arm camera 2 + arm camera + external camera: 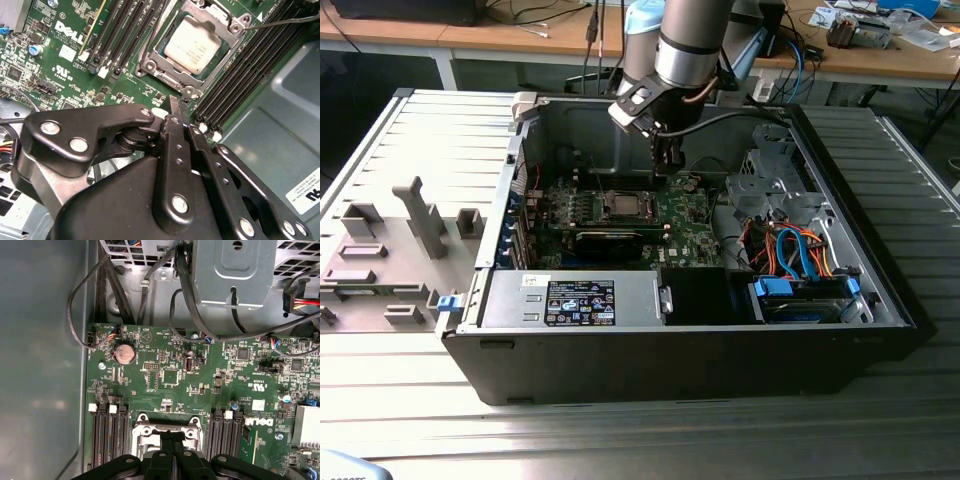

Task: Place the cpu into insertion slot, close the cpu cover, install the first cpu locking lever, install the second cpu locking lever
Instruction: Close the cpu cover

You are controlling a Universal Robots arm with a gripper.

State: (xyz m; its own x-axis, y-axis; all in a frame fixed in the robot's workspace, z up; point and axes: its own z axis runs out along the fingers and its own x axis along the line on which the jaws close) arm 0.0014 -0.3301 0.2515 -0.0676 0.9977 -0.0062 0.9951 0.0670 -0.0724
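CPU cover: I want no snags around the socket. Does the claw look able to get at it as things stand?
Probably yes. In the second wrist view the shut claw hangs just off the cpu cover, which lies over the cpu, with nothing between them; the memory slots alongside sit low.

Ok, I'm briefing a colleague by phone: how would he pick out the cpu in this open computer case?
Inside the open computer case, find the green motherboard on its floor. Between two banks of long black memory slots sits the cpu: the only pale silver-grey square, ringed by the silvery cpu cover.
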